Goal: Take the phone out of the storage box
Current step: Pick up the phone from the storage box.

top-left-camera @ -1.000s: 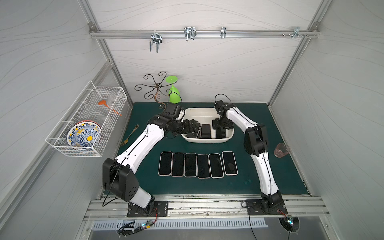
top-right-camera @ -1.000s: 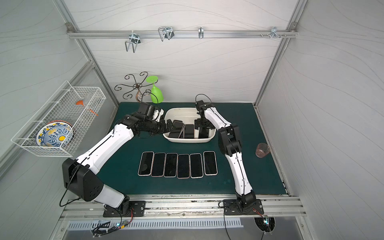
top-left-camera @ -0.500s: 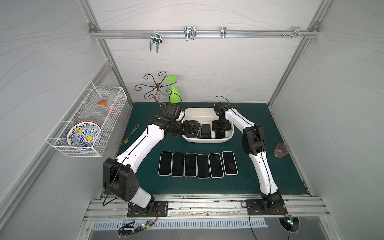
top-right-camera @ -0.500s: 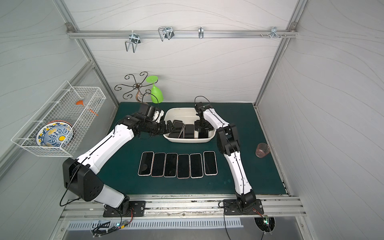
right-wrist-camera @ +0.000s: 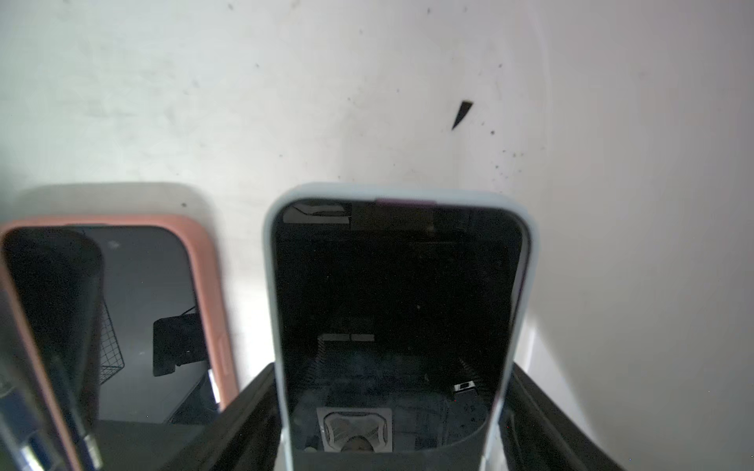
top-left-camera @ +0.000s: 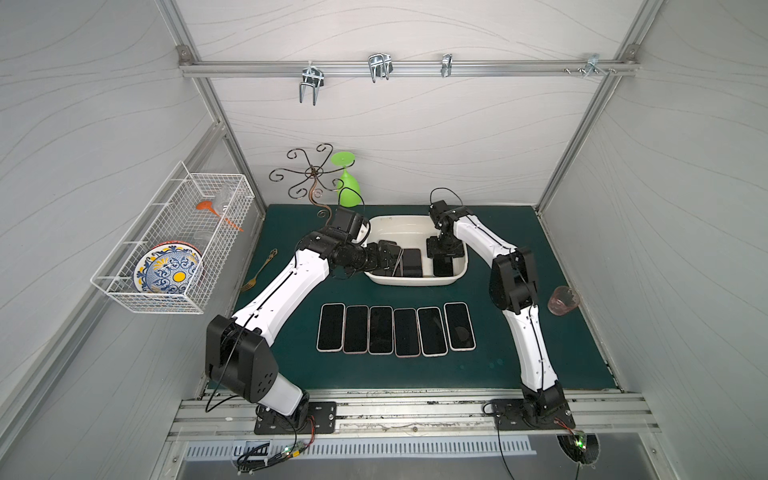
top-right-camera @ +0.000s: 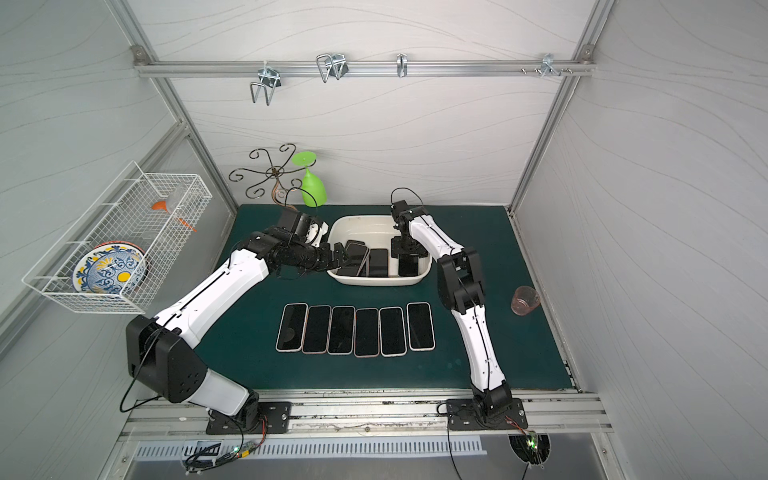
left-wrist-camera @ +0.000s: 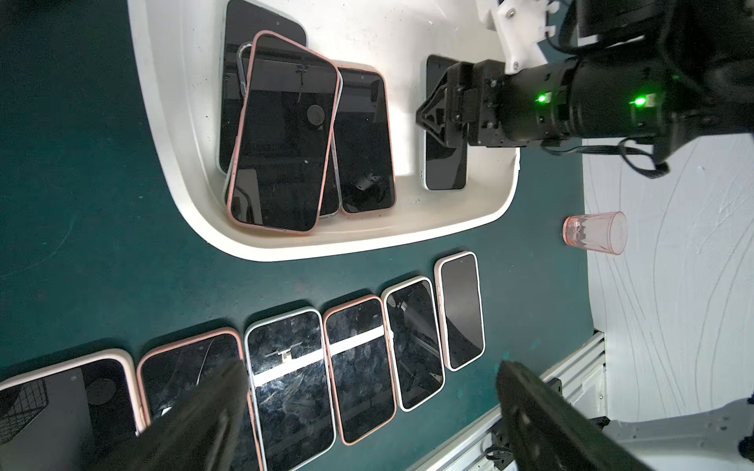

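Top views both show, far left, a wire basket hung on the wall, clear of the work. Next comes the left gripper, reaching over the left rim of the storage box with its jaws spread wide and nothing between them. It looks parked there, waiting its turn at the pile of phones heaped at that end.

Further right, apart from the pile and near the box's right wall, is the phone being worked on. The right gripper comes down on it from above, and in the right wrist view its two black fingers press against the phone's long edges. That is a grip across the narrow width, likely chosen because this phone lies alone with room on both sides. It is inside the box; I cannot tell whether it has left the floor.

The phone faces screen up: black glossy glass in a pale blue-grey case with rounded corners. The case edges should give better hold than the glass.

In front of the box, six phones lie side by side on the green mat, probably the ones already taken out. A pink cup stands far right.
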`<state>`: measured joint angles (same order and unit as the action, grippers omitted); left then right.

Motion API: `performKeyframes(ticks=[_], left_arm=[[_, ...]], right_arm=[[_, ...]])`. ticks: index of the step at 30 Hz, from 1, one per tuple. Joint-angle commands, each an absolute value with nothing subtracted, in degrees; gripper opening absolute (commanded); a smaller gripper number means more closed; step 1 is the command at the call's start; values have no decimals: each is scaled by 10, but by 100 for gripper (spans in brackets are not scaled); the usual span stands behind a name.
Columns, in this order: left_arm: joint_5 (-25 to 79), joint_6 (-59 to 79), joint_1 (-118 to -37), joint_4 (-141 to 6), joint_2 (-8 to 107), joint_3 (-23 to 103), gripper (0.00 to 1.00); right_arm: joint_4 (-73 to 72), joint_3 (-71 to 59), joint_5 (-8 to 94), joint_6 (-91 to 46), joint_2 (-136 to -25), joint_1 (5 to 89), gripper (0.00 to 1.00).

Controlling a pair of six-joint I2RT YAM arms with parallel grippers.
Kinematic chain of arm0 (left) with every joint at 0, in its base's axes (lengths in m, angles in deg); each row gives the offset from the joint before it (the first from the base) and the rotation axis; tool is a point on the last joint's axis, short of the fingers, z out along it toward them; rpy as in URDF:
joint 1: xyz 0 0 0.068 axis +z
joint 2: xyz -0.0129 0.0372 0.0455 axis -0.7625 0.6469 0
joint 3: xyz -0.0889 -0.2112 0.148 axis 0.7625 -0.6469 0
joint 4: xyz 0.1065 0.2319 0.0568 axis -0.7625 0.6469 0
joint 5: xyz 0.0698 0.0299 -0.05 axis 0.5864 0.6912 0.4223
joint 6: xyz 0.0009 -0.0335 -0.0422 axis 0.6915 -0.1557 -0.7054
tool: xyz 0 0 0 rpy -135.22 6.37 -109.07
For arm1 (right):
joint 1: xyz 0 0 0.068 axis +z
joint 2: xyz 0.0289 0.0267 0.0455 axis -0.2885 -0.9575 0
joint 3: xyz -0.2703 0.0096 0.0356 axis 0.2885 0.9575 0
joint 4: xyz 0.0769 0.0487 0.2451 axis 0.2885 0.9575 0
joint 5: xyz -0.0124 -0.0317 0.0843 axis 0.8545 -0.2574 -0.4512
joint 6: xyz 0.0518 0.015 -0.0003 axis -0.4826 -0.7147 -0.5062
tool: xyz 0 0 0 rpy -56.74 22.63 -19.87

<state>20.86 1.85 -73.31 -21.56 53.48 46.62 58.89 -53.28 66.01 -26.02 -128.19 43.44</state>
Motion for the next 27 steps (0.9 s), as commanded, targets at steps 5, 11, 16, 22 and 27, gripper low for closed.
performKeyframes(ticks=[5, 11, 16, 22, 27], left_arm=[[196, 24, -728, -254, 518, 452, 100], [185, 22, -730, -267, 522, 437, 100], [152, 6, -731, -329, 524, 406, 100], [101, -38, -764, -481, 535, 338, 100], [115, -79, -806, -575, 573, 327, 100]], right_arm=[[567, -535, 639, -250, -1203, 434, 59], [567, -534, 604, -250, -1203, 430, 52], [548, -506, 553, -251, -1180, 429, 49], [547, -483, 465, -252, -1149, 429, 48], [542, -457, 407, -255, -1117, 433, 47]])
